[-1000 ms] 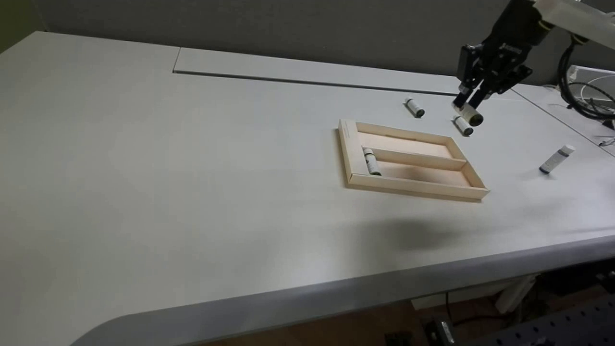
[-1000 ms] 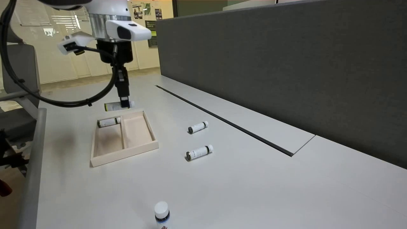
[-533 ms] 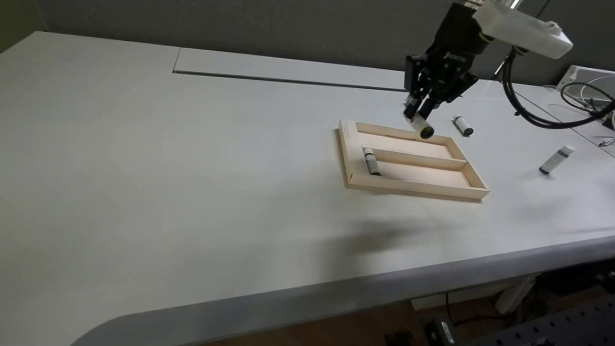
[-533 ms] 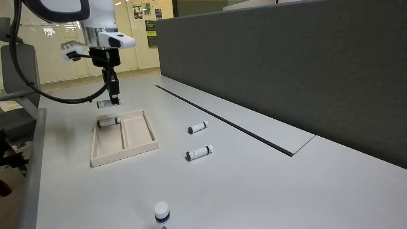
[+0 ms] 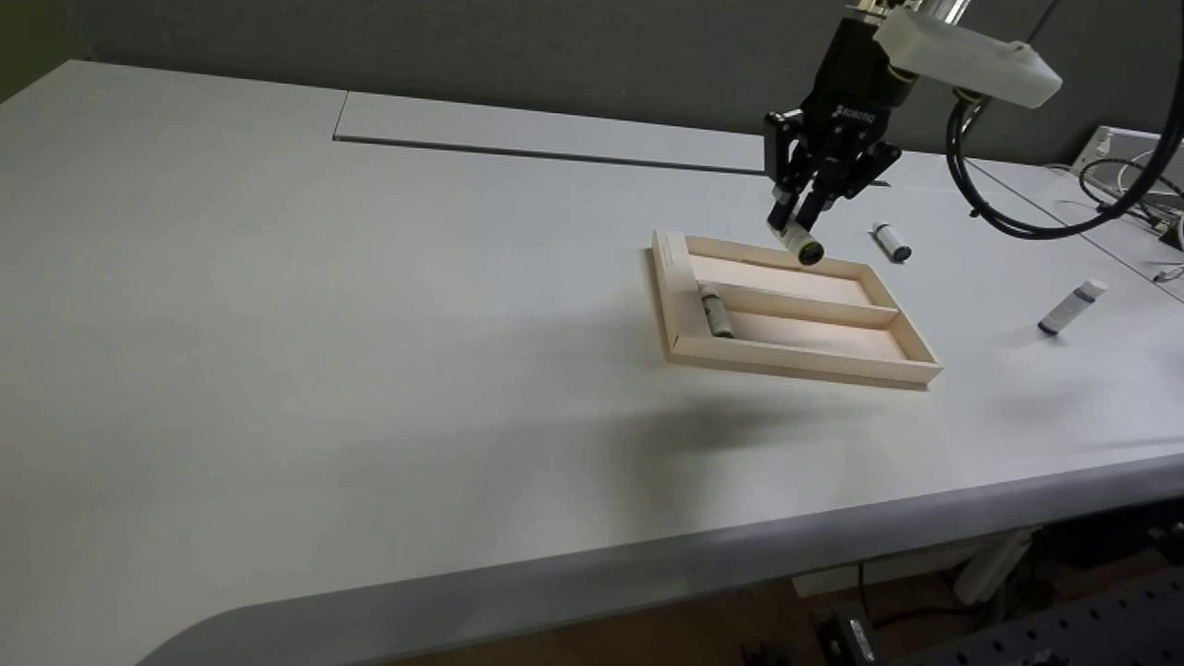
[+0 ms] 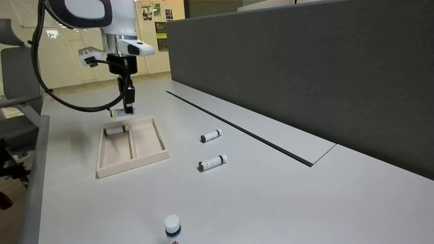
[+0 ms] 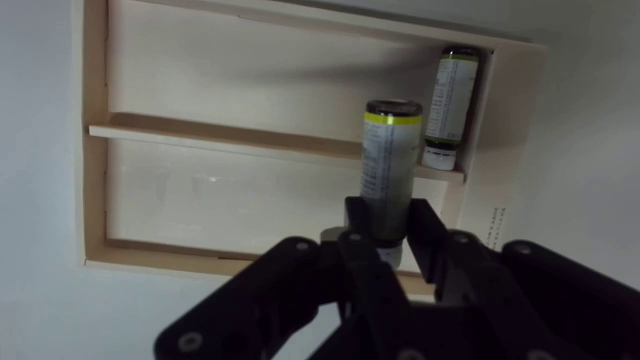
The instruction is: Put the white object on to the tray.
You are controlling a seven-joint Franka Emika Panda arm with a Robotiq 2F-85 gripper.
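My gripper [image 5: 793, 220] is shut on a white-labelled bottle [image 7: 391, 170] with a dark base, a yellow band and a white cap. The bottle lies roughly level, held near its cap end, above the tray. In an exterior view the held bottle [image 5: 801, 244] shows over the tray's back part. The gripper [image 6: 129, 109] also shows in another exterior view. The light-wood tray [image 5: 680, 301] has a divider making two compartments. A similar white bottle [image 7: 452, 97] lies in one compartment against the end wall; it also shows in an exterior view [image 6: 114, 130].
Two similar bottles lie on the table, a farther one [image 6: 211, 135] and a nearer one [image 6: 212, 163]. A white-capped bottle [image 6: 173, 225] stands upright near the camera; it also shows in an exterior view [image 5: 1071, 307]. A grey partition [image 6: 298, 74] runs along the table's back.
My gripper has carried the bottle from above one part of the tray to above another, moving left in an exterior view. In the last half second it has shifted only slightly. The grip is unchanged.
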